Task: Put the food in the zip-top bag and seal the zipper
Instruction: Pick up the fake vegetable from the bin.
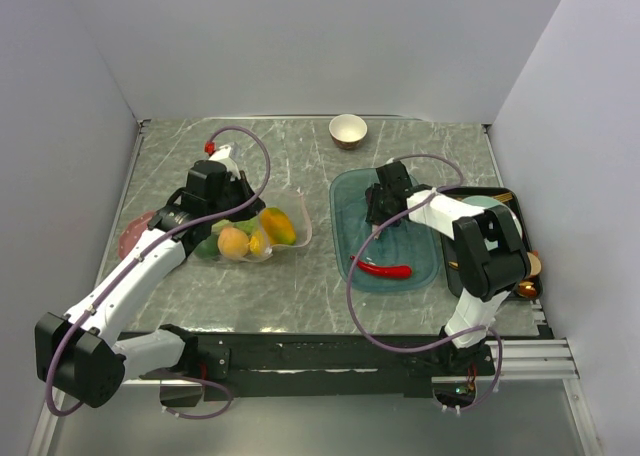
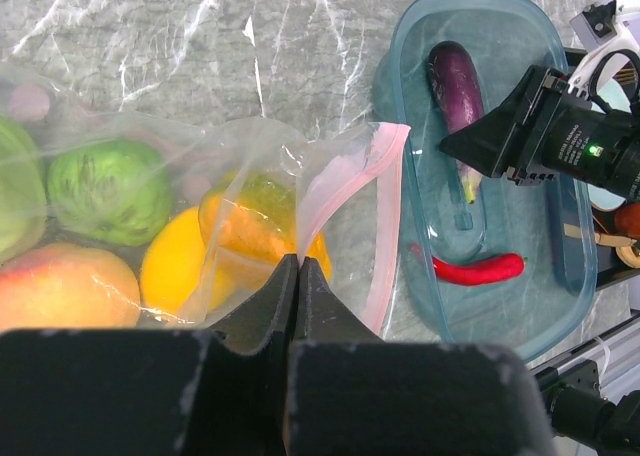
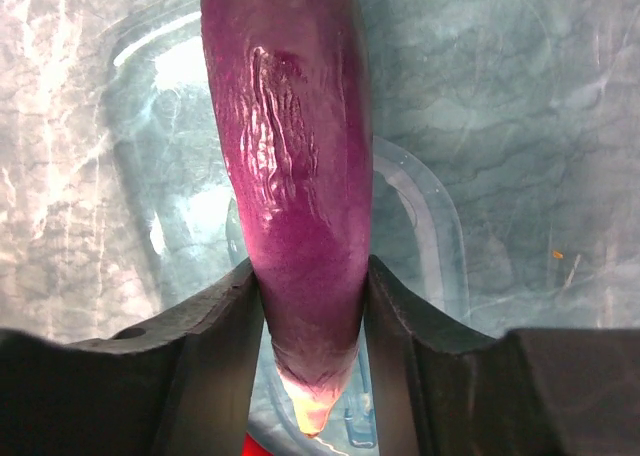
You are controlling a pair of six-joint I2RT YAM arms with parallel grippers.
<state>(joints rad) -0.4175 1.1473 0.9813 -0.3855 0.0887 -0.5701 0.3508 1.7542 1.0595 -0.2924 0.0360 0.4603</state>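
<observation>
The clear zip-top bag lies left of centre and holds a mango, a peach, a lemon and green limes. My left gripper is shut on the bag's mouth edge, pinching the pale pink zipper and holding the mouth up. The purple eggplant and the red chili are in the teal tray. My right gripper is shut on the eggplant near its stem end, over the tray. I cannot tell whether the eggplant is lifted.
A small cream-and-brown bowl stands at the back centre. A dark tray with utensils sits at the right edge behind my right arm. A pink disc lies left of the bag. Walls close in on three sides.
</observation>
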